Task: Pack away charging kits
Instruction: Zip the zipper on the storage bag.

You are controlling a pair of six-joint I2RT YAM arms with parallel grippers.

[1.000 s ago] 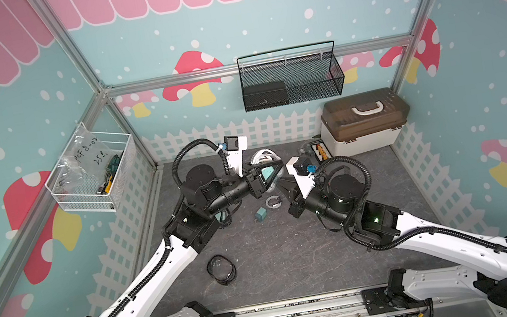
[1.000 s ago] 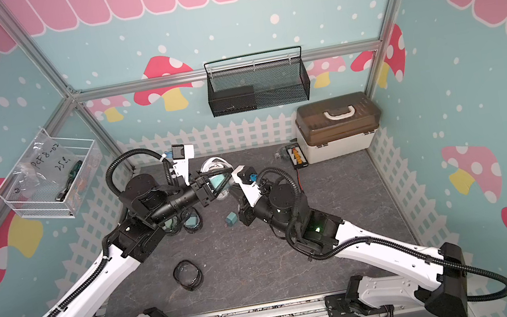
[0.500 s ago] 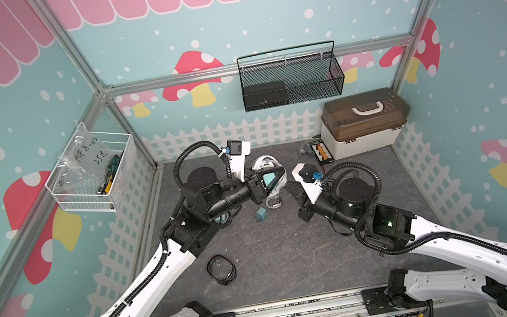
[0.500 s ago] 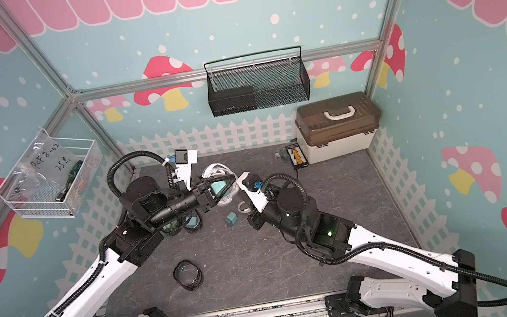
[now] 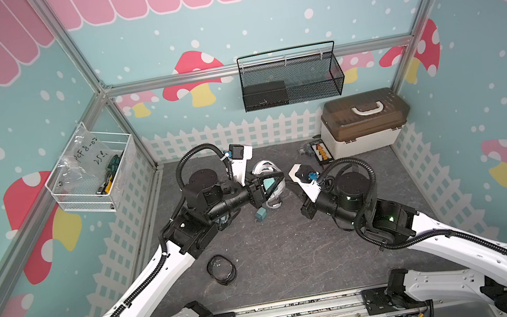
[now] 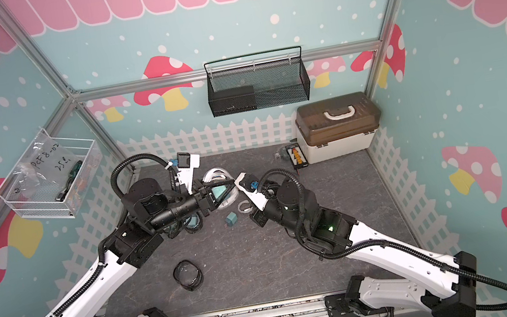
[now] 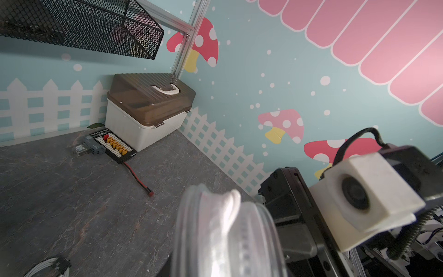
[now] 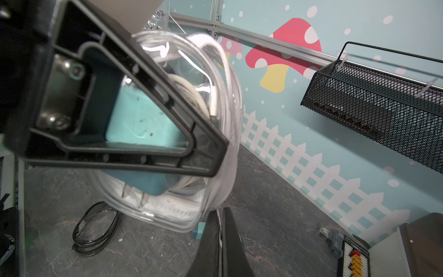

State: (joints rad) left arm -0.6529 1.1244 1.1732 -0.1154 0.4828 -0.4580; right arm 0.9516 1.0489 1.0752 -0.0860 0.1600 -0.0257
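The left gripper (image 5: 278, 179) has its jaws clamped on the clear pouch (image 8: 172, 206), teal charger (image 8: 143, 120) and white cable (image 8: 191, 96) inside, above the worktop (image 5: 293, 246); the right gripper (image 8: 221, 215), jaws shut beside its zip (image 8: 230, 172), should likely draw that round steadily while the left holds firm.

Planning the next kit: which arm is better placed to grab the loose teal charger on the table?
Right, probably. The left pincer is clamped on the filled clear pouch, so it's busy. The right pincer is shut and sits near the loose teal charger.
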